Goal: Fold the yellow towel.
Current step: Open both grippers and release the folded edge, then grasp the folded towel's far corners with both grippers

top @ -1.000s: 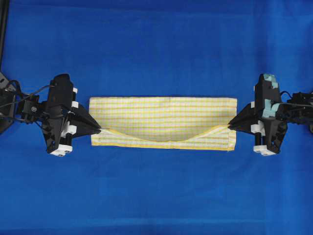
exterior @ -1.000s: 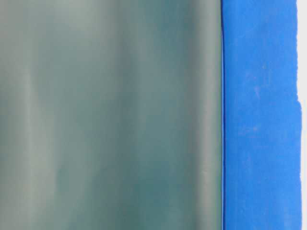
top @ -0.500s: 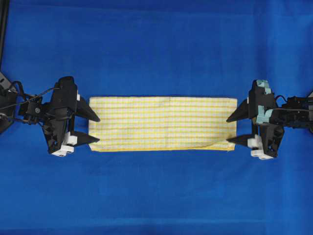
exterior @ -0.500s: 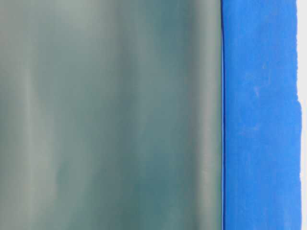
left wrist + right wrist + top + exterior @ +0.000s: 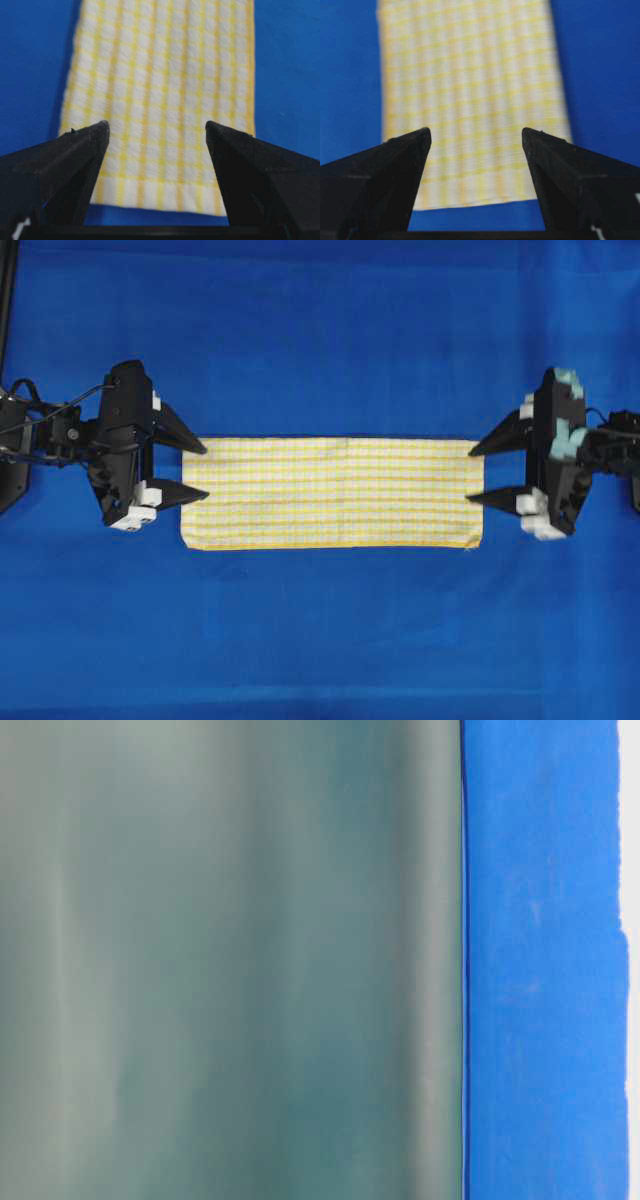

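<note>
The yellow towel (image 5: 332, 492) lies flat on the blue table covering as a long folded strip with a yellow and white check. My left gripper (image 5: 205, 472) is open and empty at the towel's left end, its tips just over the short edge. My right gripper (image 5: 472, 474) is open and empty at the right end. The left wrist view shows the towel (image 5: 160, 90) running away between my open fingers (image 5: 85, 145). The right wrist view shows the towel (image 5: 470, 85) the same way, slightly blurred, between open fingers (image 5: 405, 150).
The blue table covering (image 5: 320, 330) spreads all round the towel. The table-level view shows only a blurred grey-green surface (image 5: 230, 960) and a blue strip (image 5: 540, 960) at its right.
Both grippers, shut on the towel's front corners a second ago, have opened and let go. The towel has settled flat. Both grippers have since shifted toward the far side.
</note>
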`<state>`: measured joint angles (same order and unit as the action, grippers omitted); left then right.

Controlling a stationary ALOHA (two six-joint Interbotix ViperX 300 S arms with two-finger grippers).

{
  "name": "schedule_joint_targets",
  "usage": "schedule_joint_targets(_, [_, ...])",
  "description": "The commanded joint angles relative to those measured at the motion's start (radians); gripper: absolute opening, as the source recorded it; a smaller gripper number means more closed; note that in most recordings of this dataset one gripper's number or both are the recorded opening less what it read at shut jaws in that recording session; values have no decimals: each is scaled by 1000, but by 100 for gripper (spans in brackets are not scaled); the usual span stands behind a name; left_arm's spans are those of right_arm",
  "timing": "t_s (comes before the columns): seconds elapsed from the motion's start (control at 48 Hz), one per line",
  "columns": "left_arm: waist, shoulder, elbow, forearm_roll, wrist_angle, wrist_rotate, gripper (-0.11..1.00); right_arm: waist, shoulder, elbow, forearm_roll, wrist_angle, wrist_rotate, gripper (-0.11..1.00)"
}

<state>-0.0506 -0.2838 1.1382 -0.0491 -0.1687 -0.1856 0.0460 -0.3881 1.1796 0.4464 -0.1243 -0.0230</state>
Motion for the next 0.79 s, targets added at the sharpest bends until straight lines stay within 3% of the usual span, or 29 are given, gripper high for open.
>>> schedule_joint_targets(0.0, [32, 9, -29, -2, -3, 41, 72, -61, 0, -11, -6, 15, -15, 75])
schedule_joint_targets(0.146, [115, 44, -44, 2, 20, 115, 72, -141, 29, -12, -8, 29, -49, 75])
schedule_joint_targets(0.333, [190, 106, -46, -2, 25, 143, 72, -183, 87, -12, -8, 17, -69, 75])
schedule_joint_targets(0.771, [190, 261, -78, -3, 29, 132, 71, -175, 242, -32, -3, -31, -69, 74])
